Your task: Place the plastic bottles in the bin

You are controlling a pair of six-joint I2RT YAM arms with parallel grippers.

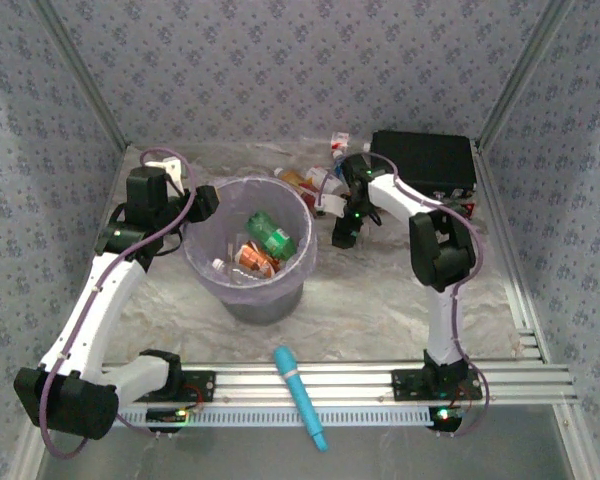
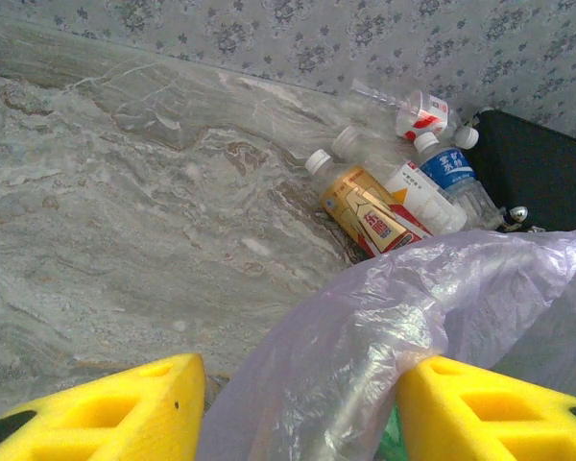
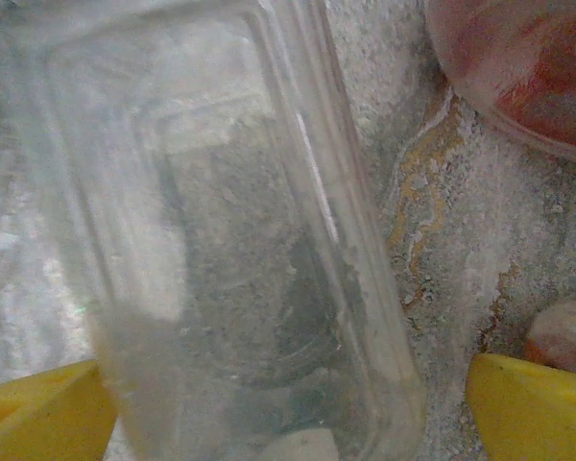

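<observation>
Several bottles already lie inside the bin (image 1: 208, 262), which stands on the tabletop (image 1: 380, 300) left of centre; among them are a green bottle (image 1: 275, 238) and an orange bottle (image 1: 252, 259). More lie loose near the back wall, behind and to the right of the bin. The left wrist view shows an orange-labelled bottle (image 2: 365, 213), a white-labelled bottle (image 2: 420, 195) and a blue-labelled bottle (image 2: 451, 173) side by side and touching, just beyond the bin's rim. The black case (image 1: 425, 160) is to their right.

The right hand (image 1: 345, 235) points down at the tabletop just right of the bin, at the near end of that cluster. In its wrist view the yellow fingers (image 3: 528, 403) are spread wide and the hand is open. A clear bottle (image 3: 230, 240) lies flat on the tabletop between them, running away from the hand. Its edge meets the finger on the left of that view, while bare tabletop shows between it and the other finger.

The left hand (image 1: 202, 203) is at the bin's far-left rim. Its fingers (image 2: 125, 408) stand apart on either side of the crinkled lilac wall, which fills the gap between them; whether they squeeze it I cannot tell.

A teal tool (image 1: 300, 395) lies at the near edge between the arm bases.
</observation>
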